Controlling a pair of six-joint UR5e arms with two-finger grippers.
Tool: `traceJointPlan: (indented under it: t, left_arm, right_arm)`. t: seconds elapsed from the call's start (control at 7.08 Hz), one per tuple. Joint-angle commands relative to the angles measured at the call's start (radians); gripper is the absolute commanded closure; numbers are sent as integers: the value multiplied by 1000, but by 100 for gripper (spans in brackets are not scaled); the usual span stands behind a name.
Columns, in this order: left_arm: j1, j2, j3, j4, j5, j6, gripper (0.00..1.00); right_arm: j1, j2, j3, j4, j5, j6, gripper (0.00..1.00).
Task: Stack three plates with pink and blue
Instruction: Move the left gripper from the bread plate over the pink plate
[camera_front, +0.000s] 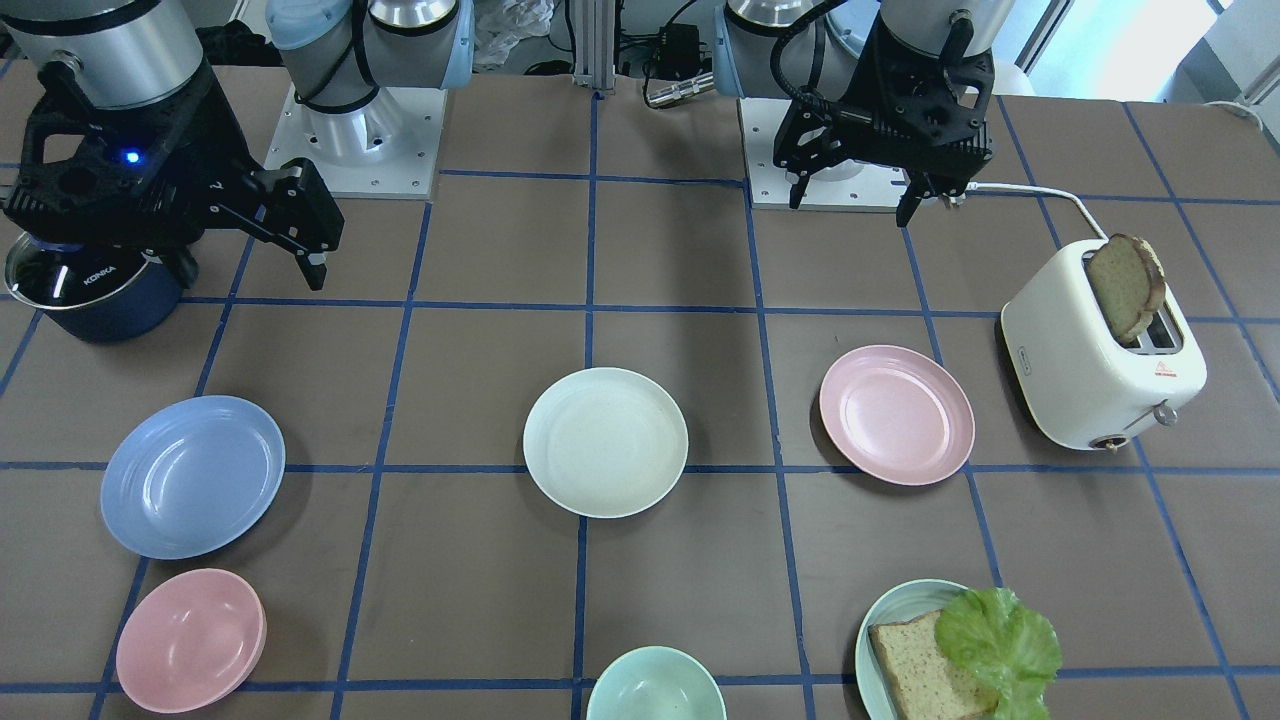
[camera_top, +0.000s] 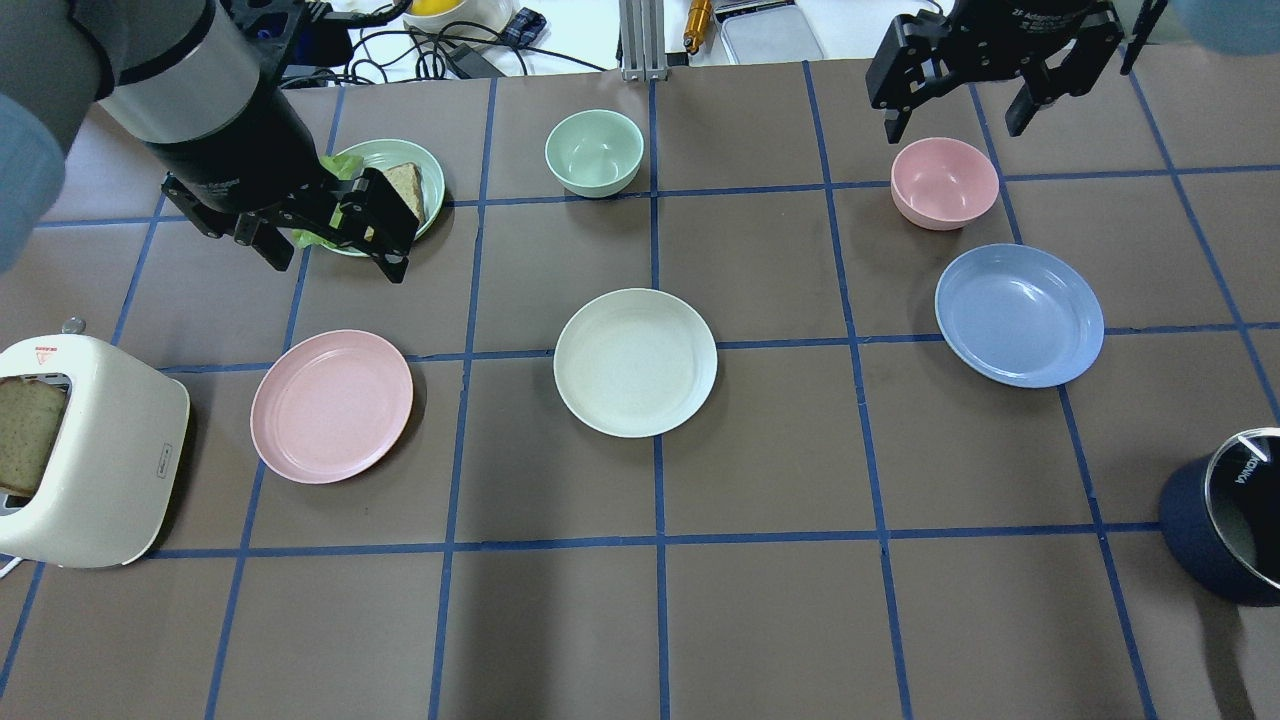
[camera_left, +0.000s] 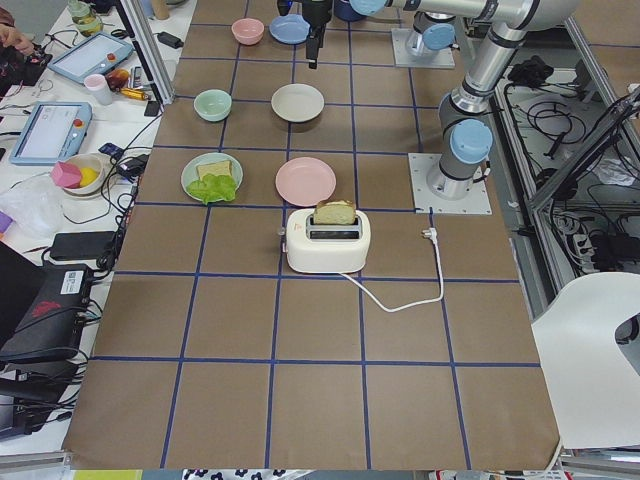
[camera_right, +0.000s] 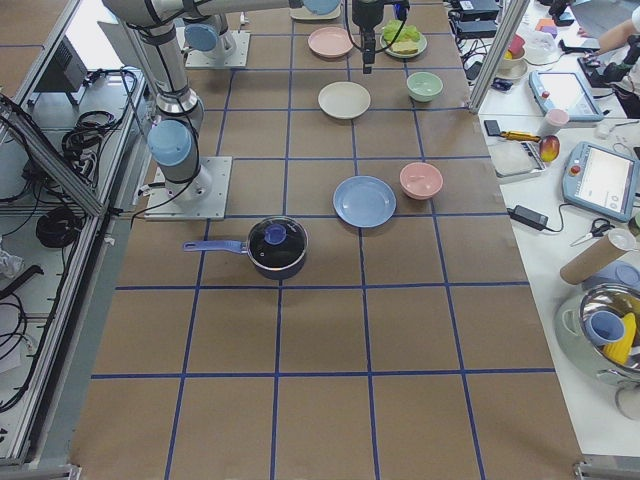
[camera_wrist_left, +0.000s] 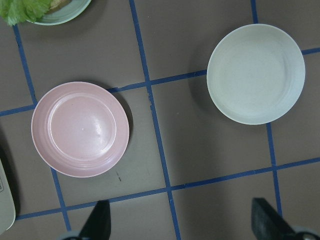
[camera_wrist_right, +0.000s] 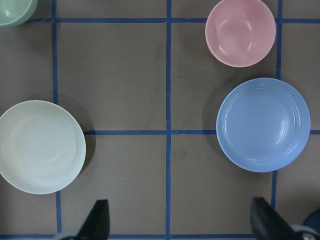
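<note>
Three plates lie apart on the brown table: a cream-white plate (camera_top: 635, 362) in the middle, a pale pink plate (camera_top: 331, 406) to its left and a light blue plate (camera_top: 1019, 315) to its right. My left gripper (camera_top: 335, 258) is open and empty, high above the table beyond the pink plate (camera_wrist_left: 80, 129); its wrist view also shows the cream plate (camera_wrist_left: 256, 73). My right gripper (camera_top: 950, 128) is open and empty, high above the far right; its wrist view shows the blue plate (camera_wrist_right: 263, 124) and the cream plate (camera_wrist_right: 41, 146).
A pink bowl (camera_top: 944, 182) sits just beyond the blue plate. A green bowl (camera_top: 594, 151) stands at the far middle. A teal plate (camera_top: 432, 175) with bread and lettuce lies under my left arm. A white toaster (camera_top: 90, 450) stands at the left edge, a dark pot (camera_top: 1235, 525) at the right.
</note>
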Motion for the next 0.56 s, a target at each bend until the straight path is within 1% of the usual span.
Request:
traceJointPlan:
  t: [0.0,0.14,0.42]
  left_arm:
    - [0,0,0,0,1,0,0]
    - [0,-12,-3,-2,1,-1,0]
    - [8,-20,-98,23,-2,6,0]
  right_arm:
    - [-1,0,0,0,0,1,0]
    - [1,0,0,2,0,0,0]
    - [1,-2,0,2,0,0,0]
